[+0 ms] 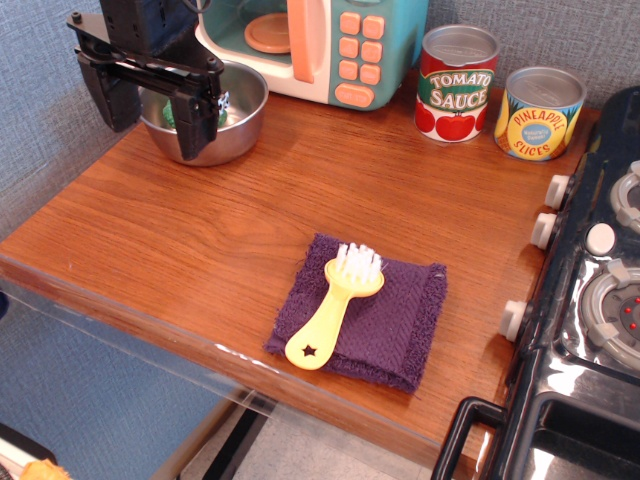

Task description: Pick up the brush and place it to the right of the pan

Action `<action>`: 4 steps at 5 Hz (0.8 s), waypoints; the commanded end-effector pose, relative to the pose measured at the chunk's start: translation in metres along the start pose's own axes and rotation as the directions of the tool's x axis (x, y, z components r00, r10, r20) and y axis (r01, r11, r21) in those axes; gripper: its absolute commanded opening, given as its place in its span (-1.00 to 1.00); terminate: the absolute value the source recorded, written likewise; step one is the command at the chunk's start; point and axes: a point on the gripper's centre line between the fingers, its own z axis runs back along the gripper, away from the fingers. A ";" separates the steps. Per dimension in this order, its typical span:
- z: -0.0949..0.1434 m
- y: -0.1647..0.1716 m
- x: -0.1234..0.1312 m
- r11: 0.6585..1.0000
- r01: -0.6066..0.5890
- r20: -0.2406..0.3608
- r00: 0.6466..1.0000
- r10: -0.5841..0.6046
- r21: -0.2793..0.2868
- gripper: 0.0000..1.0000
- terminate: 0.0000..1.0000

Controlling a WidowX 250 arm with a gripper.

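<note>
The yellow brush (333, 306) lies on a purple cloth (383, 312) near the table's front edge, white bristles pointing away, star-marked handle end toward the front. The silver pan (236, 122) sits at the back left, with something green and white inside it. My gripper (152, 108) hangs in front of the pan, far up and left of the brush. Its two dark fingers (196, 122) stand apart, open and empty.
A toy microwave (330, 45) stands at the back behind the pan. A tomato sauce can (456, 84) and a pineapple slices can (539, 113) stand at the back right. A toy stove (590, 300) borders the right side. Bare wood lies between the pan and the cans.
</note>
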 end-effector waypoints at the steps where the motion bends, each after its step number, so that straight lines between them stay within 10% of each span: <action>1: 0.000 0.000 0.000 1.000 0.000 0.000 1.000 0.000 0.000 1.00 -1.00; 4: -0.005 -0.088 -0.022 0.992 0.124 0.014 0.992 -0.124 -0.014 1.00 -1.00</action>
